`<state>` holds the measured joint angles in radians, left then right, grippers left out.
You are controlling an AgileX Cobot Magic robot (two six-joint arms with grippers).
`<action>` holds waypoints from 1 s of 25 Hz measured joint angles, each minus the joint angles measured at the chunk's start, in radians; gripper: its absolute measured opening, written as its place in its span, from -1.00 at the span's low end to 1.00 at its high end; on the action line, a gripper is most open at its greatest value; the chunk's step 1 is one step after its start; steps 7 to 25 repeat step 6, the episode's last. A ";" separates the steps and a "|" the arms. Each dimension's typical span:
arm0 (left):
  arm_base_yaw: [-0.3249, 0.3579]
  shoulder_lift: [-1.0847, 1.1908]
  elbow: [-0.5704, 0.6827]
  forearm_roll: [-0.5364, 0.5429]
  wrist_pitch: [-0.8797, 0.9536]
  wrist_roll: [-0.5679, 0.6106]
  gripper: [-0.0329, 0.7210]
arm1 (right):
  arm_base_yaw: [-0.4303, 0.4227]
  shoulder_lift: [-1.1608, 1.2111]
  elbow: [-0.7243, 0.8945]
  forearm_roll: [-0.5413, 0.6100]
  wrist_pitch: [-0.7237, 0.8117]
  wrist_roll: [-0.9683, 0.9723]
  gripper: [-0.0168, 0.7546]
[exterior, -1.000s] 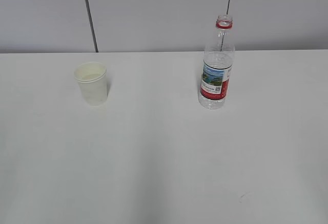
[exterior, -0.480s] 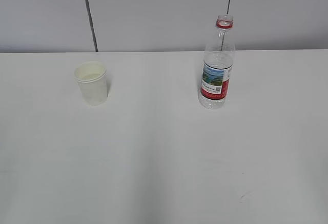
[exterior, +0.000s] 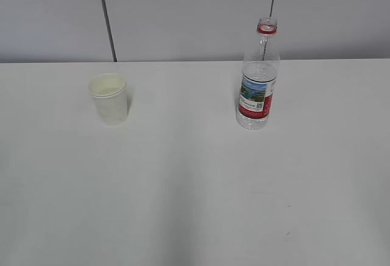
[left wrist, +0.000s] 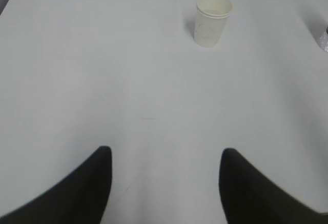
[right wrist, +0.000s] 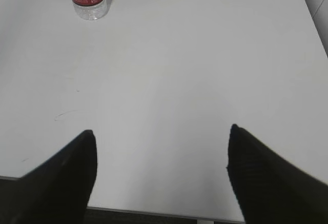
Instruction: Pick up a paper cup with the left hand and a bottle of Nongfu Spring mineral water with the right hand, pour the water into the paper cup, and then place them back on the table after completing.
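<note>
A white paper cup stands upright on the white table. Well apart to its right stands an uncapped, red-labelled bottle, upright, holding clear water.

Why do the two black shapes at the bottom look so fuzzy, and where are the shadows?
Left wrist view: the left hand is too near the lens, so its edges blur, while the cup stays sharp. Right wrist view: the right hand blurs likewise. Exterior view: soft, even light, only a faint shadow beside the cup and bottle.

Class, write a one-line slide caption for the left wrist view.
Open left gripper hangs over the white table, with the upright paper cup standing far ahead, untouched.
</note>
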<state>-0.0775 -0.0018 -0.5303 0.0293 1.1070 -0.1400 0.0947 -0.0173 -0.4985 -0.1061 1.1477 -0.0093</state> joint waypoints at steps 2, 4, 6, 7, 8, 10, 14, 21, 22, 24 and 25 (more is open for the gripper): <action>0.000 0.000 0.000 0.000 0.000 0.000 0.19 | 0.000 0.000 0.000 0.000 0.000 0.000 0.57; 0.000 0.000 0.000 0.000 0.000 0.000 0.19 | 0.000 0.000 0.000 0.000 0.000 0.000 0.57; 0.000 0.000 0.000 0.000 0.000 0.000 0.19 | 0.000 0.000 0.000 0.000 0.000 0.000 0.57; 0.000 0.000 0.000 0.000 0.000 0.000 0.19 | 0.000 0.000 0.000 0.000 0.000 0.000 0.57; 0.000 0.000 0.000 0.000 0.000 0.000 0.19 | 0.000 0.000 0.000 0.000 0.000 0.000 0.57; 0.000 0.000 0.000 0.000 0.000 0.000 0.19 | 0.000 0.000 0.000 0.000 0.000 0.000 0.57; 0.000 0.000 0.000 0.000 0.000 0.000 0.19 | 0.000 0.000 0.000 0.000 0.000 0.000 0.57; 0.000 0.000 0.000 0.000 0.000 0.000 0.19 | 0.000 0.000 0.000 0.000 0.000 0.000 0.57; 0.000 0.000 0.000 0.000 0.000 0.000 0.19 | 0.000 0.000 0.000 0.000 0.000 0.000 0.57; 0.000 0.000 0.000 0.000 0.000 0.000 0.19 | 0.000 0.000 0.000 0.000 0.000 0.000 0.57; 0.000 0.000 0.000 0.000 0.000 0.000 0.19 | 0.000 0.000 0.000 0.000 0.000 0.000 0.57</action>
